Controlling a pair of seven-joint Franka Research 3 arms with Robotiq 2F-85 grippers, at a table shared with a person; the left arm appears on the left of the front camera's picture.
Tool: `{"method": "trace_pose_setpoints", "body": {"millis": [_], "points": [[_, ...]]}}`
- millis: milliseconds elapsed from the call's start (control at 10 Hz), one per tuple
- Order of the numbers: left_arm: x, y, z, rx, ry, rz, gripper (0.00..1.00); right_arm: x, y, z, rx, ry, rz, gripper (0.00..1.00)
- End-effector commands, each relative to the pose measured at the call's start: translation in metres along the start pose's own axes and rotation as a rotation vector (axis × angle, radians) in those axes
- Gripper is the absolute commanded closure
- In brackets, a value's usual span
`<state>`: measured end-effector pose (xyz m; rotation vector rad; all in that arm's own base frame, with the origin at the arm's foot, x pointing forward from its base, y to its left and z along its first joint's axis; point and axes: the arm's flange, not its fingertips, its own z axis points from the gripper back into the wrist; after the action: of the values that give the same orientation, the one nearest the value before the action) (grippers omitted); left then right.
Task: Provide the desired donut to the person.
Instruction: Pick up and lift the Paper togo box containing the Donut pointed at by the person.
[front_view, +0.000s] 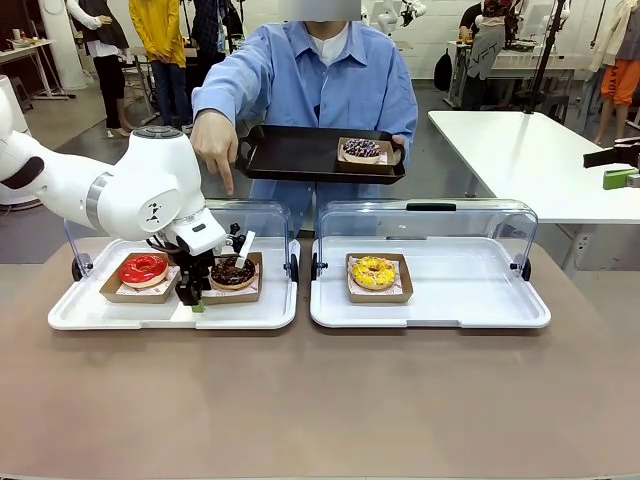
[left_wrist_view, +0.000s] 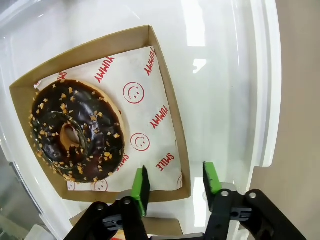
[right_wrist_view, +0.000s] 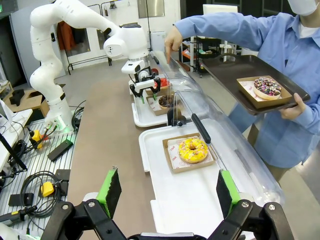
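Brown table top (front_view: 320, 400) lies nearest, and on it two white trays stand side by side, the left tray (front_view: 170, 322) and the right tray (front_view: 430, 322). The right tray holds a yellow donut (front_view: 373, 272) in a cardboard box. The left tray holds a red donut (front_view: 143, 269) and, beside it, a chocolate donut (front_view: 232, 271), each in its own box.

The left gripper (front_view: 195, 295) is down at the near side of the chocolate donut's box (left_wrist_view: 80, 60). Its fingers are partly spread. One green pad is over the printed paper inside the box and the other is outside over the tray, so the box wall stands between them. A small gap shows on both sides, and nothing is pinched. The right gripper (right_wrist_view: 168, 175) has its fingers spread wide, with nothing between them.

Behind the donuts both clear lids (front_view: 430, 215) stand raised. At the far side is the person (front_view: 310, 80). One hand (front_view: 213, 145) points a finger down over the left tray, near the chocolate donut. The other hand holds a dark tray (front_view: 290, 155) with a sprinkled donut (front_view: 361, 149) in a box.
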<state>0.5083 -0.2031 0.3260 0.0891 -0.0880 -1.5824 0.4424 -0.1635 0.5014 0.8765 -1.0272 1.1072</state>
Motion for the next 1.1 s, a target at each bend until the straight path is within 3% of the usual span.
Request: {"method": "trace_pose_setpoints", "body": {"millis": [0, 100, 200, 1000], "points": [[0.000, 0.003, -0.001, -0.003, -0.017, 0.009, 1.00, -0.001, 0.001, -0.001, -0.007, 0.001, 0.001, 0.00], [-0.001, 0.002, -0.001, -0.005, -0.020, 0.011, 0.91, -0.001, 0.001, -0.001, -0.007, 0.001, 0.001, 0.00], [-0.001, 0.003, 0.000, -0.006, -0.021, 0.009, 1.00, -0.001, 0.001, -0.001, -0.007, 0.001, 0.001, 0.00], [-0.001, -0.003, 0.019, -0.034, -0.044, -0.071, 1.00, -0.001, 0.001, -0.001, -0.007, 0.001, 0.001, 0.00]]}}
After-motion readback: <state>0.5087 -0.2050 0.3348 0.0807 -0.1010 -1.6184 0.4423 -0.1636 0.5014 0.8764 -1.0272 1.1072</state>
